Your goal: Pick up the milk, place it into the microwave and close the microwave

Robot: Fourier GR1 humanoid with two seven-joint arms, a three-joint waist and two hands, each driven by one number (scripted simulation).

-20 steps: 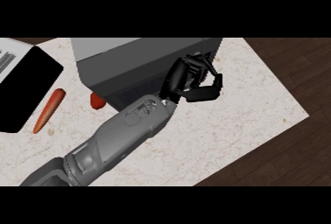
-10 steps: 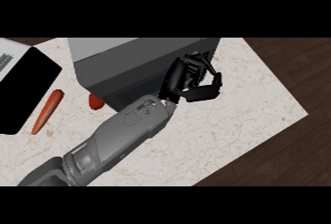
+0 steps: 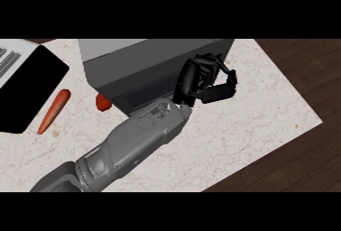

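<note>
Bench edges: pale marbled stone bench (image 3: 266, 113) cut off on the right by a slanting edge, dark wooden floor (image 3: 300, 162) beyond it at right and near right.
Open room: bare stretch of bench right of the hand and nearer, out to that slanting edge; left side taken up by other things.
Microwave: grey box-shaped microwave (image 3: 143, 63) at far centre, dark front face turned toward the near right, right end close to the hand.
Milk: no carton visible anywhere; hidden behind the hand or inside the microwave, cannot tell which.
Hand: one black hand (image 3: 203, 83) on a grey forearm (image 3: 126, 144) coming in from the near left edge and reaching up to the microwave's near right corner; left or right arm not certain from this view.
Fingers: curled fingers (image 3: 200, 67) bent over, thumb folded under toward them, small gap between; up against the microwave's right end, nothing seen held.
Left side: long orange carrot (image 3: 53, 110) lying near a flat black panel (image 3: 26, 90); small red rounded thing (image 3: 103, 102) touching the microwave's near left corner.
</note>
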